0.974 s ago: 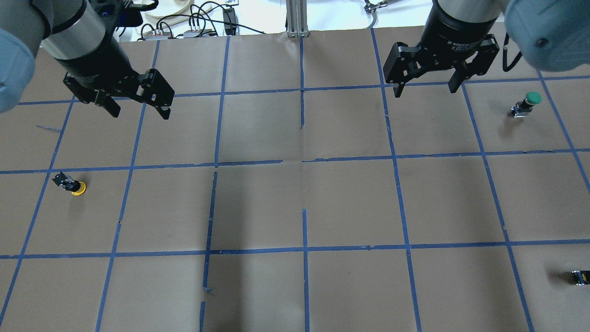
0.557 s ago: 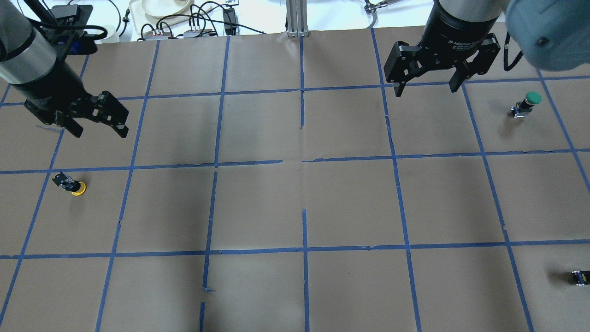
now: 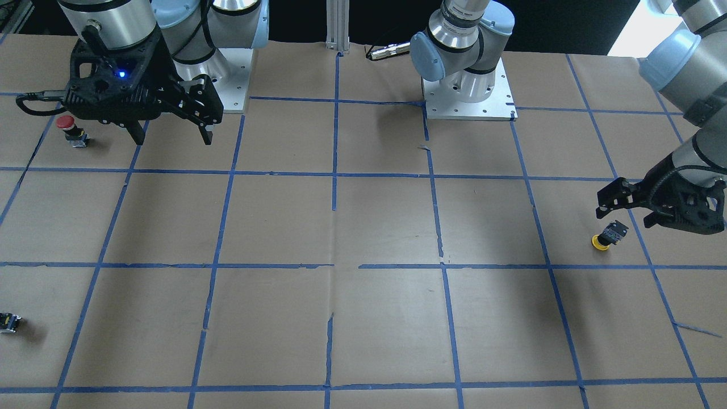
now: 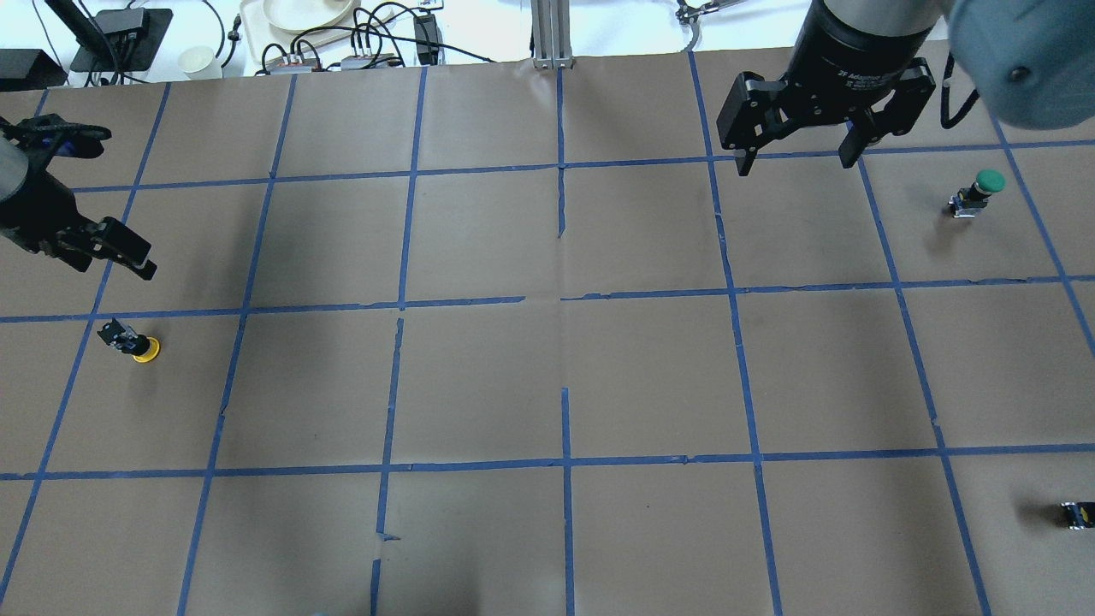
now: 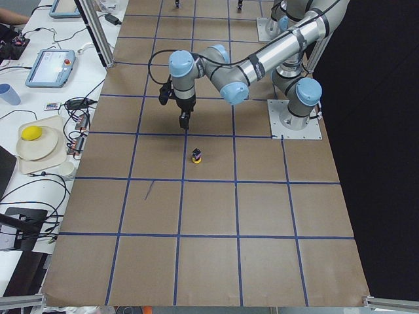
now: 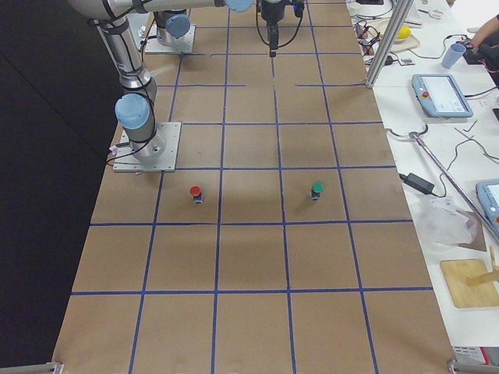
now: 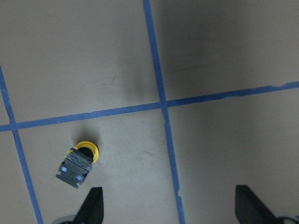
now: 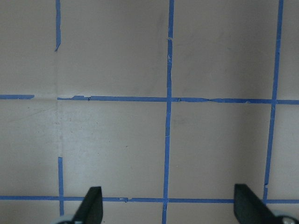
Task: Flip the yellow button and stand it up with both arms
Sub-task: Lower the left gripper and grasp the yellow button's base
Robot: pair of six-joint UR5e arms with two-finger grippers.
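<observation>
The yellow button (image 4: pixel 137 343) rests on its yellow cap with the black-and-grey body pointing up, in a far-left grid square; it also shows in the front view (image 3: pixel 608 237), the left side view (image 5: pixel 196 156) and the left wrist view (image 7: pixel 79 163). My left gripper (image 4: pixel 114 266) is open and empty, hovering just beyond the button (image 3: pixel 623 217), with its fingertips (image 7: pixel 93 207) wide apart. My right gripper (image 4: pixel 796 164) is open and empty, high over the far right of the table (image 3: pixel 173 139); its wrist view shows only paper and tape.
A green-capped button (image 4: pixel 979 192) stands at the far right. A red-capped button (image 3: pixel 71 128) stands near the right arm's base. The red-capped button's black body shows at the near right edge. Cables and plates lie beyond the table's far edge (image 4: pixel 342 64).
My left gripper has swung left and down towards the yellow button, staying open. The right gripper has barely moved. The button has not moved.
</observation>
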